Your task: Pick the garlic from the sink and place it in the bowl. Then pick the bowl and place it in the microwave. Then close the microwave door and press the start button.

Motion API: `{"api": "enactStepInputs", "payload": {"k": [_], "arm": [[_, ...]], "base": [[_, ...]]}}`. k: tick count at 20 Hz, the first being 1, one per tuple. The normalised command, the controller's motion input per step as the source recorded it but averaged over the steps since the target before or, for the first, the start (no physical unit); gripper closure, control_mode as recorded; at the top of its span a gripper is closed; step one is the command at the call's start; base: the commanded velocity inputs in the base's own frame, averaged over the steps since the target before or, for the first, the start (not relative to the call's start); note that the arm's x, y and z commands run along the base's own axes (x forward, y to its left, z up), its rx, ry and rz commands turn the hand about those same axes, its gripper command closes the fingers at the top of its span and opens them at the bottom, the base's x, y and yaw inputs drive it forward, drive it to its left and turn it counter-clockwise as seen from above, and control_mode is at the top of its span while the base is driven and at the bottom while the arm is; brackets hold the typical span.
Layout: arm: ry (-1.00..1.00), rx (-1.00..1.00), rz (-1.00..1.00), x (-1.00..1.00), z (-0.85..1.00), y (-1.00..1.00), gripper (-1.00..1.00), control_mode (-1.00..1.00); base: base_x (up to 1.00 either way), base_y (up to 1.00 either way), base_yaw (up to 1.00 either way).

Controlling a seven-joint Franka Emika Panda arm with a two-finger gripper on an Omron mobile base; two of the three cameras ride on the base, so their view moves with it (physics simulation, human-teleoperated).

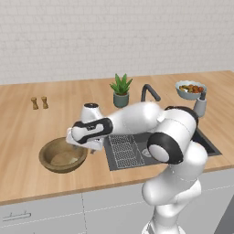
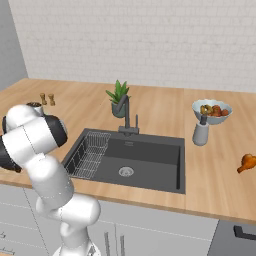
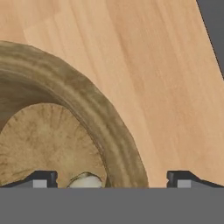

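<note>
Where garlic (image 3: 85, 180) lies: unlabelled bowl (image 3: 94, 114)

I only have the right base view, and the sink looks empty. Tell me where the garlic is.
Observer: The garlic lies inside the bowl; the hand view shows it.
Operator: Say where that bowl stands.
Observer: On the counter, left of the sink, in the left base view.
Operator: Report the pincer.
Observer: The pincer is open, with one tip inside the bowl's rim and the other outside, over the counter.
</note>
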Motion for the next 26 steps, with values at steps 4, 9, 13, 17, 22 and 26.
{"api": "enactStepInputs", "payload": {"k": [4, 9, 13, 17, 22, 26], "arm": [[0.0, 0.0, 0.03, 0.09, -0.23, 0.09, -1.0, -1.0], [-0.01, 0.0, 0.01, 0.0, -0.17, 0.0, -1.0, -1.0], [-0.01, 0.0, 0.02, -0.01, -0.14, 0.0, -1.0, -1.0], [0.0, 0.0, 0.01, -0.01, -0.23, 0.0, 1.0, -1.0], [-0.05, 0.0, 0.0, -0.01, -0.01, 0.0, 1.0, -1.0], [-0.24, 0.0, -0.01, -0.36, 0.36, -0.13, 1.0, -1.0]], "base": [[0.0, 0.0, 0.0], [0.0, 0.0, 0.0], [0.0, 0.0, 0.0], [0.0, 0.0, 0.0], [0.0, 0.0, 0.0], [0.0, 0.0, 0.0]]}}
